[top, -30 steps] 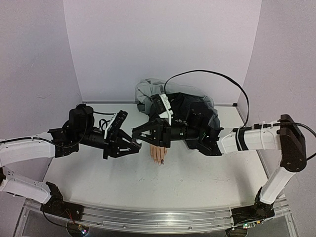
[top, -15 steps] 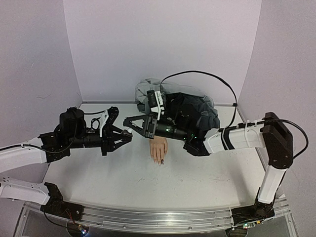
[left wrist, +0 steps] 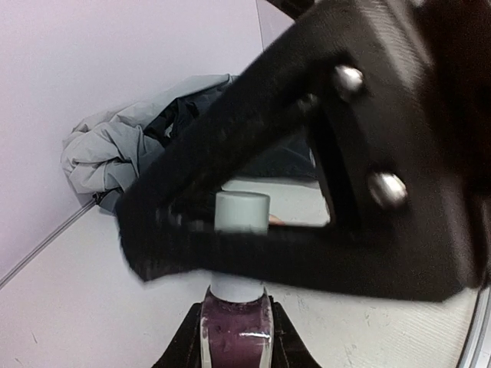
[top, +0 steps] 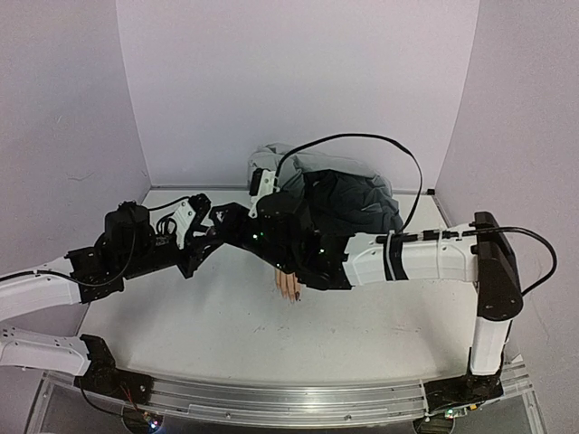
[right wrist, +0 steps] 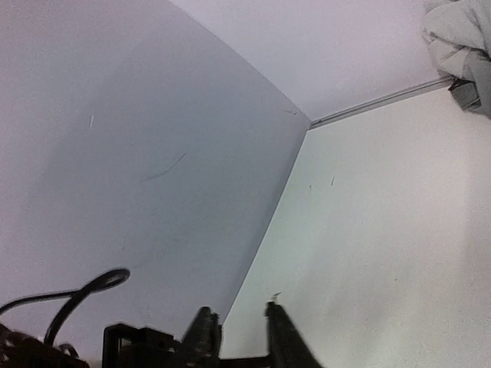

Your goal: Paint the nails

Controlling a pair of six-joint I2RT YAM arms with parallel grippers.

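Table [top: 226,330]: flat white top, enclosed by pale walls at the back and both sides. Directly on it:
- heap of grey and dark cloth [top: 357,203] at the back, against the rear wall;
- mannequin hand [top: 288,285], pale peach, near centre, palm down, wrist end hidden under an arm. Nails [top: 296,296] point toward the near edge; at least one is dark.

Mannequin hand [top: 289,286] on table [top: 181,316] ctr, clothes pile [top: 362,194] behind, bottle [left wrist: 235,331] to its L.
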